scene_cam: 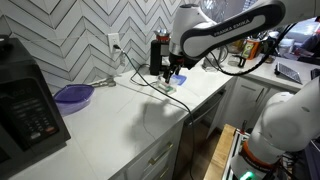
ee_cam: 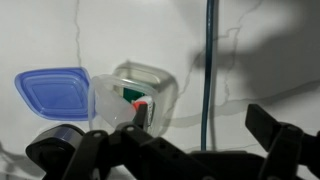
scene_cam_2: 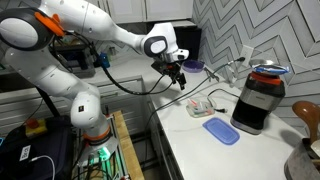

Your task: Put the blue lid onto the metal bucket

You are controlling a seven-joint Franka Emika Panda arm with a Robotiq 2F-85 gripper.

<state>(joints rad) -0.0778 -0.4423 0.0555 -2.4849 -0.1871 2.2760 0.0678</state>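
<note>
The gripper (ee_cam: 178, 128) hangs spread and empty, and just off to its side, left in the wrist view, the blue lid (ee_cam: 52, 92) lies flat beside a clear plastic tub (ee_cam: 140, 90); the lid is probably light, thin and slick, so pinch one rim edge.

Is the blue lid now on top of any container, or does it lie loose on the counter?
Loose: the blue lid lies flat on the white counter beside a clear container, covering nothing.
</note>
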